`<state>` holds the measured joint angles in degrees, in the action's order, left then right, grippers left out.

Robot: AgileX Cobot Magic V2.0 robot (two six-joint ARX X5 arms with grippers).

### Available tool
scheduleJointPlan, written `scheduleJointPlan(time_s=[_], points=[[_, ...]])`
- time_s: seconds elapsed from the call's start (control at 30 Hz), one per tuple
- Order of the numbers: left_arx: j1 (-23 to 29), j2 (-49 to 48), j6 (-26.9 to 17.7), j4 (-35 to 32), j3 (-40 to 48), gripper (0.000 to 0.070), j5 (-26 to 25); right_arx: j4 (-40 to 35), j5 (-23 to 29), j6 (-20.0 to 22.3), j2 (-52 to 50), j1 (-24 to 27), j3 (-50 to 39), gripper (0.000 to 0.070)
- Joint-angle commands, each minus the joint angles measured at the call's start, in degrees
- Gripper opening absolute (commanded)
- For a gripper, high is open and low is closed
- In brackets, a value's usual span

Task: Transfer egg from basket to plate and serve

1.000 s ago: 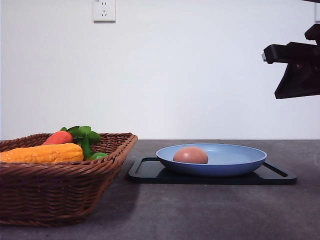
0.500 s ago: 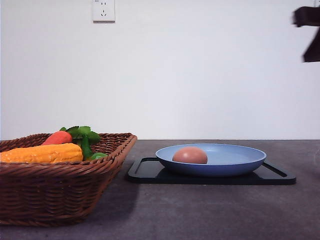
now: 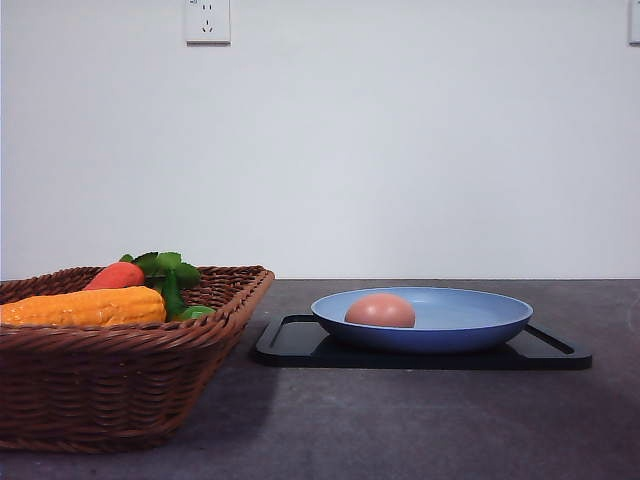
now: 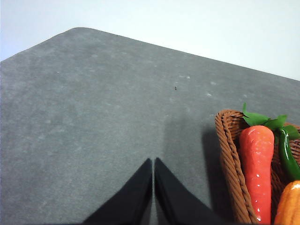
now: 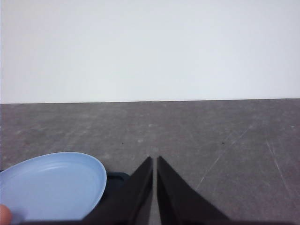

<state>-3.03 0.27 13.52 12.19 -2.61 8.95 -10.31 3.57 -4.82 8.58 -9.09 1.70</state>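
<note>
From my station, items listed left to right, each placed against the plate point(image 3: 470, 325).

Basket point(image 3: 120, 385): well left of the plate, on the grey table point(image 3: 400, 430). Holds a corn cob point(image 3: 85, 306), a carrot point(image 3: 118, 275) with green leaves point(image 3: 165, 268), and a green pepper point(image 4: 287, 157) beside the carrot.

Left gripper point(image 4: 153, 161): I see it in its wrist view, further from the plate than the basket, over bare table just outside the basket's rim. The two dark fingers meet at the tips with nothing between them.

Tray point(image 3: 290, 345): black, flat, directly under the plate.

Egg point(image 3: 380, 311): lying in the plate, on its left half, clear of the basket.

Plate: light blue, resting on the tray, right of the basket.

Right gripper point(image 5: 154, 159): in its wrist view, just beside the plate's rim, over table. Fingers pressed together, holding nothing.

Wall socket point(image 3: 208, 20): high above and left of the plate.
</note>
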Motion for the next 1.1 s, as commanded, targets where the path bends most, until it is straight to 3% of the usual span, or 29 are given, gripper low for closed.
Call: scheduleJointPlan(time_s=[0.0,0.27,0.4,1.07], points=[[0.1,-0.1,0.4,1.0,1.3,0.0,0.1,0.3,-2.0,-1.6,-1.6,0.9,-1.0,0.0],[0.1,-0.1,0.4,1.0,1.3,0.0,0.1,13.9,-11.2,-3.8,-6.6,3.4,-1.1,0.0],[0.1,-0.1,0.4,1.0,1.3,0.0,0.1,19.9,-12.6,-3.8,-7.3,3.5,-1.1,0.0],[0.1,-0.1,0.4,1.0,1.3,0.0,0.1,19.4,-12.5,-3.7,-7.3,3.4,-1.1,0.0]])
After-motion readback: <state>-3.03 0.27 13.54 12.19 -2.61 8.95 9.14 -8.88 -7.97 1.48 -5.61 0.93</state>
